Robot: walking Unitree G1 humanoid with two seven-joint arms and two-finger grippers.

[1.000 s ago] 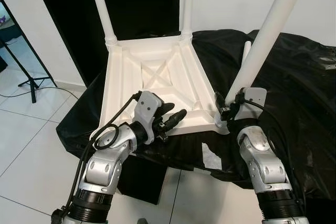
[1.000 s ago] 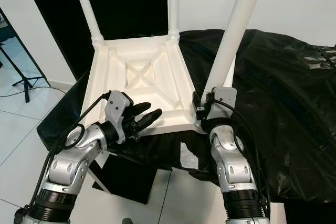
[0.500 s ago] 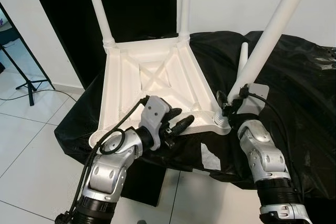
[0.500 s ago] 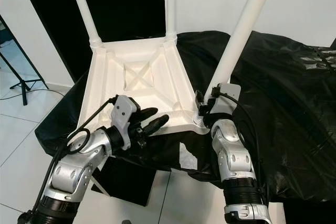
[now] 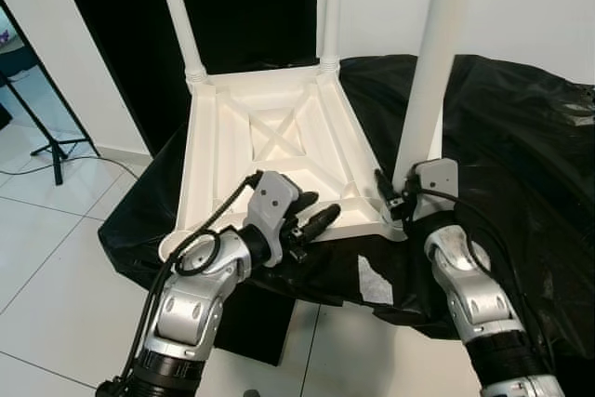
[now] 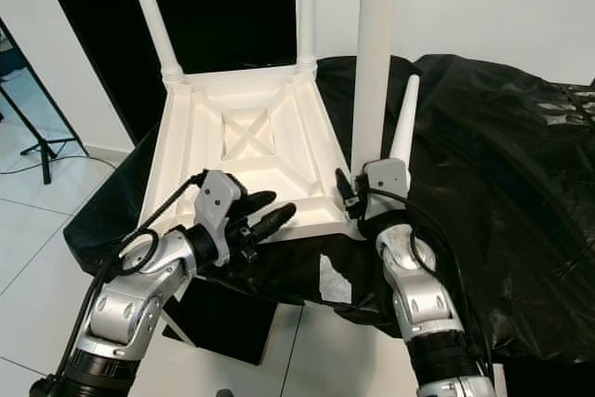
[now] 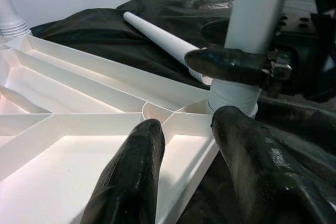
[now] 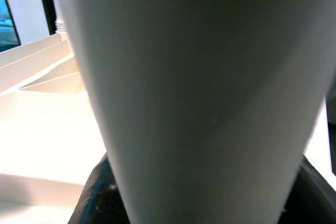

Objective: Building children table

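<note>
Tabletop (image 5: 279, 146): white, upside down on a surface draped in black plastic sheet (image 5: 521, 137), ribbed underside up.
Far legs: two upright in the far corners (image 5: 178, 16).
Near right leg (image 5: 423, 90): upright in its corner socket.
Right gripper (image 7: 231, 65): fingers closed around that leg's base.
Left gripper (image 5: 311, 218): fingers parted, empty, over the tabletop's near edge.
Loose leg (image 6: 402, 123): lying on the sheet beside the right gripper.
</note>
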